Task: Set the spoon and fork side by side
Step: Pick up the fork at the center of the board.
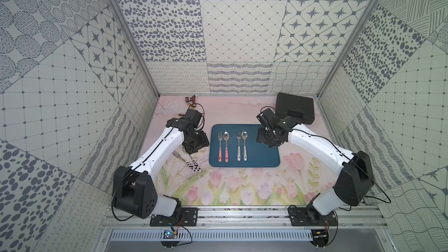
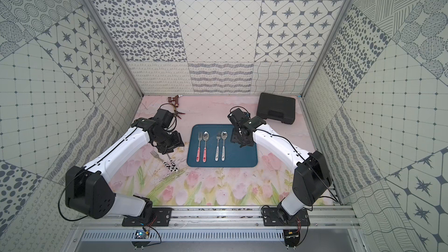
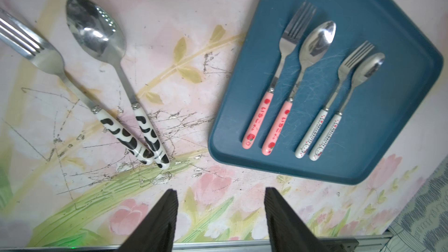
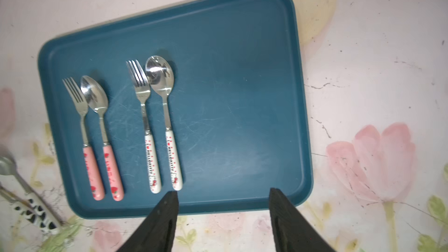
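Both my grippers are empty. L gripper (image 3: pixel 221 190) hangs w/ fingers (image 3: pixel 167 214) spread over the floral tabletop (image 3: pixel 189 8). R gripper (image 4: pixel 223 192) has its jaws spread wide above the R side of the blue tray (image 4: pixel 230 93), nothing btw them. On the tray two sets already lie neat & parallel: pink strawberry fork (image 4: pixel 85 136) next to pink strawberry spoon (image 4: pixel 104 136), then white-handled fork (image 4: pixel 146 126) next to white-handled spoon (image 4: pixel 168 123), all heads pointing away from my bases. What's left, I reckon, is the cow-print spoon (image 3: pixel 124 81) & cow-print fork (image 3: pixel 78 90). They're off the tray on my L side, under the L wrist, splayed in a V: handle ends touching, heads well apart. So prob. the L arm's job. To do it well, don't pinch at the handle ends, b/c they touch & I'd likely drag both. Go in nearer the metal collar of the spoon's handle, where there's a gap to the fork, jaws across the handle, not along it. Lift clear before moving sideways so the fork isn't knocked. Set it on the bare R part of the tray, parallel to the white set, head the same way. Leave room on its L for the fork, to keep the fork-then-spoon order. R gripper hovers about there, so it prob. should back off first.
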